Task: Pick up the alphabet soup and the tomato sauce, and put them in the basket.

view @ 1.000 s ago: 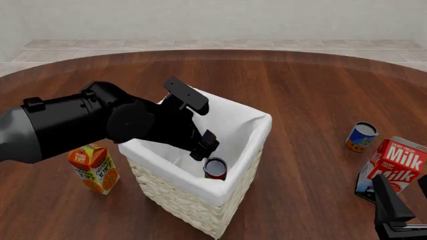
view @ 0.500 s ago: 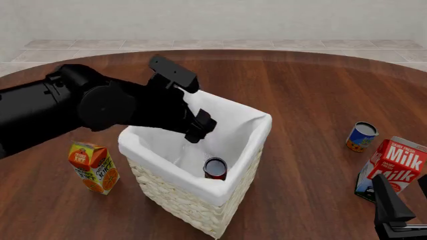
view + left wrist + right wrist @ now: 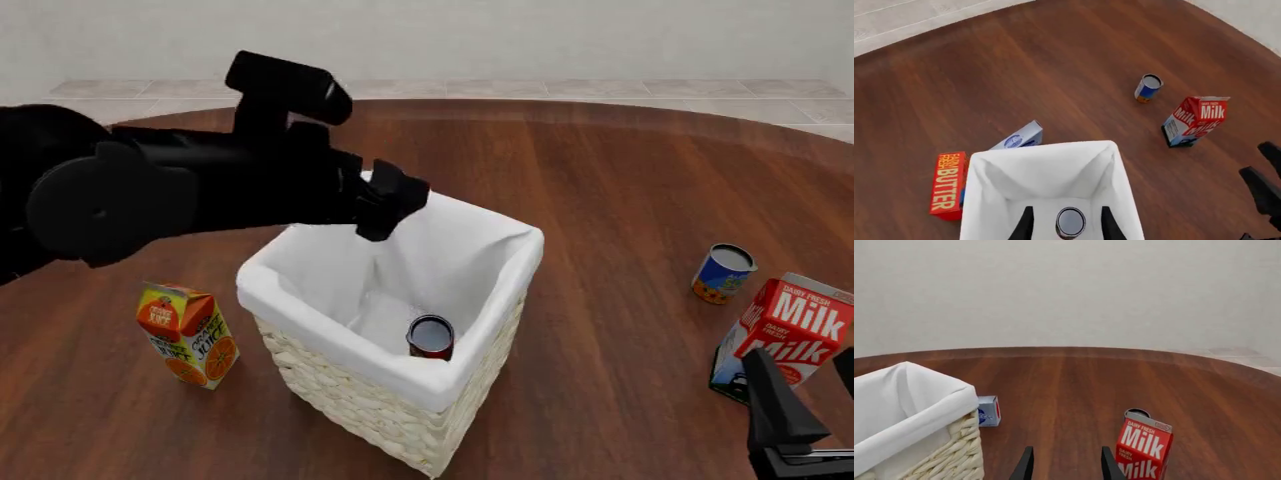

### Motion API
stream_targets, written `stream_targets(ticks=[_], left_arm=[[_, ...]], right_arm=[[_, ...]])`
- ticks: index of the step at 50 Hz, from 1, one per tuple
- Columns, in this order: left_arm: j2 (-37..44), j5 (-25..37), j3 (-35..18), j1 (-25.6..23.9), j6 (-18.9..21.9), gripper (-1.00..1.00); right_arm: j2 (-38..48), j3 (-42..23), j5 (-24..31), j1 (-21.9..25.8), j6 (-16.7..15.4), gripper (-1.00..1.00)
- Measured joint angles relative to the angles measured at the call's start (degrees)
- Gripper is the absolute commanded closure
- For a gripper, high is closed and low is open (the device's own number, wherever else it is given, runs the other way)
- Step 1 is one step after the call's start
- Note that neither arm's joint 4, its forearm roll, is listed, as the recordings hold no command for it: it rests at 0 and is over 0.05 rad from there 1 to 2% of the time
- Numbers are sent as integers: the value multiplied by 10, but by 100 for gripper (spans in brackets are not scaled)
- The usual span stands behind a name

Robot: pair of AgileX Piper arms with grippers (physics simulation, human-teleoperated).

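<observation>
step: tomato sauce (image 3: 430,336) is already inside the basket (image 3: 497,300); judged half done, the alphabet soup leg not yet started
left end effector (image 3: 380,205): released, nothing between the fingers, above the basket's far rim; in the left wrist view its two fingertips frame the tomato sauce can from above without touching it
right end effector (image 3: 1063,465): fingers spread, empty, low at the near side of the milk carton (image 3: 787,335), well apart from the basket
tomato sauce place: upright on the basket floor, toward the near wall, silver top up
alphabet soup (image 3: 723,273): upright on the surface (image 3: 614,180), well to the right of the basket, just beyond the milk carton, not touching it
next move, judged: right arm goes for the alphabet soup; it must reach past or around the milk carton, straddle the can with open fingers, clench, lift, carry over the basket rim, let go
risk, judged: knocking the milk carton on approach; left arm over the basket may block the drop
basket contents: tomato sauce can only, as far as visible; white cloth lining (image 3: 1047,172) otherwise bare
other things: orange juice carton (image 3: 187,335) left of the basket; butter box (image 3: 947,184) and a blue-white carton (image 3: 1017,141) behind the basket
</observation>
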Motion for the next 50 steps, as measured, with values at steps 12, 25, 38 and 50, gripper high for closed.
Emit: stream_targets(ticks=[12,25,38,50], left_arm=[[-49,-40,3,-1,-43,-100],[-101,-95,25,5,-91,-100],[-154,-141,43,18,-127,-100],[-183,-170,47,37,-147,-100]], right_arm=[[0,0,2,4,2,-100],[0,0,4,6,2,-100],[0,-2,10,10,-1,-100],[1,-7,17,13,0,-100]])
